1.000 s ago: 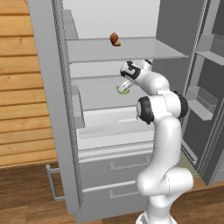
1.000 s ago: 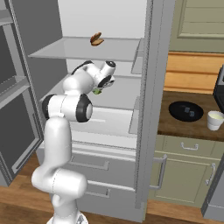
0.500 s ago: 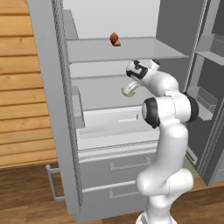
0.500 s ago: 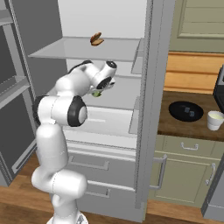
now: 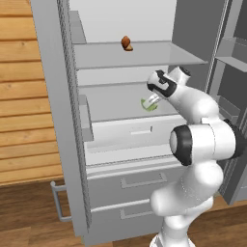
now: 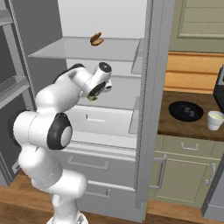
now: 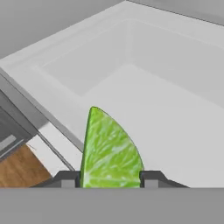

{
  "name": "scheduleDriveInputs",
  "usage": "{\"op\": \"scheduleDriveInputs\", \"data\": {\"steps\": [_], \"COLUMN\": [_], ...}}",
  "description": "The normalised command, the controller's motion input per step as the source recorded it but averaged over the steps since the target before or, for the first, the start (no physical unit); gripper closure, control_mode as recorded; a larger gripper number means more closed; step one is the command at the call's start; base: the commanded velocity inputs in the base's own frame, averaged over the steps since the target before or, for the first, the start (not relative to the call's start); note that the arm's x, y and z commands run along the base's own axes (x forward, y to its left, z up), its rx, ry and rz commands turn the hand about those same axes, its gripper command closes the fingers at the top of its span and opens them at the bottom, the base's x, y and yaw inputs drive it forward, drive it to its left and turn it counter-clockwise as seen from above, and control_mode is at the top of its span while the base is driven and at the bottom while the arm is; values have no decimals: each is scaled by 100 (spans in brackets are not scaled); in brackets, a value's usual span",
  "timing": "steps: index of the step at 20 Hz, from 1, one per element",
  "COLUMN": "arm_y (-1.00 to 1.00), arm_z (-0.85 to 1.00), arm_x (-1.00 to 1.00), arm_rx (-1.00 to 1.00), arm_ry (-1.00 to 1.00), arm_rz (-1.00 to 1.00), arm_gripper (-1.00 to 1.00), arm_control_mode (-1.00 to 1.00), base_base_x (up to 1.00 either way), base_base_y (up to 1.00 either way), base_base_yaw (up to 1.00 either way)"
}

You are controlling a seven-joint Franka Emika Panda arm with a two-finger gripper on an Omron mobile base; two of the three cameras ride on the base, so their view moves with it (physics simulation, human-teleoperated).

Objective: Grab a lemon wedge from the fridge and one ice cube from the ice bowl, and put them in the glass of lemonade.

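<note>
Gripper [image 7: 111, 179] sits closed on the lemon wedge [image 7: 109, 151], jaws part-way in, one dark tip flat against each side of the wedge's wide end. In the hand view the wedge stands between the tips with its long axis running straight out along the gripper's own line, pointed end away from the hand, cut face with its pale green segments toward the camera. Held clear: the pale shelf floor of the fridge [image 5: 67, 120] lies behind and below it, no contact visible. From the left base view the wedge [image 5: 149, 104] hangs at the end of the gripper [image 5: 151, 101], over the middle shelf, below the shelf carrying the orange-brown lump [image 5: 126, 43]. Right base view has the hand [image 6: 99, 89] inside the open fridge, wedge [image 6: 92, 97] just a green sliver under it. The relation that matters next: the glass of lemonade [image 6: 215, 120] stands on the counter well off to the robot's right, past the fridge's side wall, just beside the black ice bowl [image 6: 186, 111]. Judgement: the wedge must back out of the fridge first, then travel right; narrow tip leading down should suit the glass mouth.
</note>
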Motion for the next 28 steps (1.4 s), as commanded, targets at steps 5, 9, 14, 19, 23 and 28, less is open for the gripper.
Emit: {"op": "scheduleDriveInputs", "data": {"steps": [5,9,14,19,23,28], "arm_y": [-26,-26,-3,0,0,0], "arm_z": [100,83,42,2,0,0], "arm_x": [-94,-95,-100,-100,-81,-45], "arm_rx": [0,0,-4,0,0,0], "arm_ry": [7,11,9,0,0,-1], "arm_rz": [-24,-34,-31,-14,-1,0], "arm_gripper": [100,100,100,100,100,100], "arm_control_mode": [-100,-100,-100,-100,-100,-100], "base_base_x": [0,0,0,0,0,0], "base_base_y": [0,0,0,0,0,0], "base_base_yaw": [0,0,0,0,0,0]}}
